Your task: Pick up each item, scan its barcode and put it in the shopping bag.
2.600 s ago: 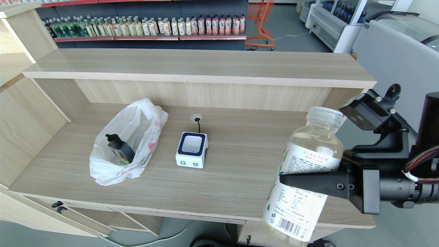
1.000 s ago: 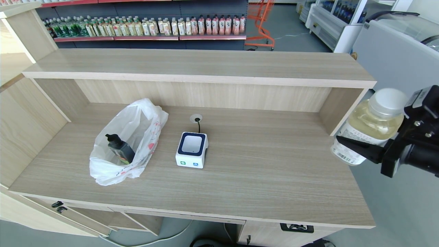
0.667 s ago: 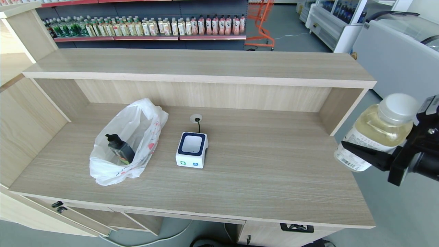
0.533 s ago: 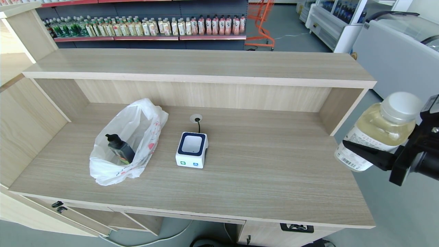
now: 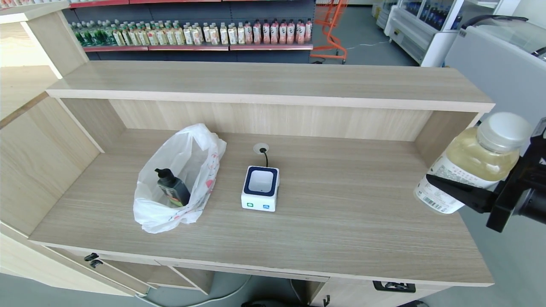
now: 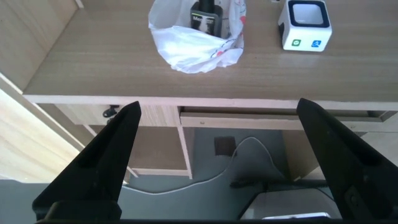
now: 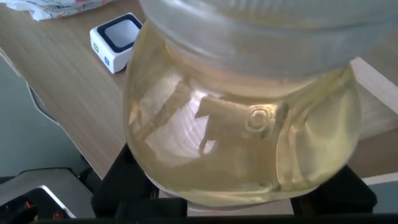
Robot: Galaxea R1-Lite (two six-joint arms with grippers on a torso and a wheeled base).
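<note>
- The right gripper (image 5: 445, 181) is clamped across the labelled body of a clear plastic bottle of pale yellow drink with a white cap (image 5: 473, 162). It holds the bottle tilted, off the right end of the light wooden counter (image 5: 341, 221) and over open floor.
- The left gripper (image 6: 219, 106) hangs low in front of the counter, its fingers spread wide with nothing between them.
- The bottle's barcode (image 5: 433, 204) sits near the base, facing up and towards the counter. I judge the scan is not yet done.
- Risk: the smooth label could slide in the fingers, and from here the bottle would fall to the floor, not the counter.
- Risk: swinging inward, the bottle could clip the counter's upright end panel (image 5: 435, 132), which stands just beside it.
- Risk: if the barcode passes the small white scanner with the dark-framed window (image 5: 260, 194) at an angle, it may not read.
- Risk: the thin white plastic shopping bag (image 5: 200, 149) is limp and already holds a dark pump bottle (image 5: 172, 192). A careless drop could catch the rim and tip the bag.
</note>
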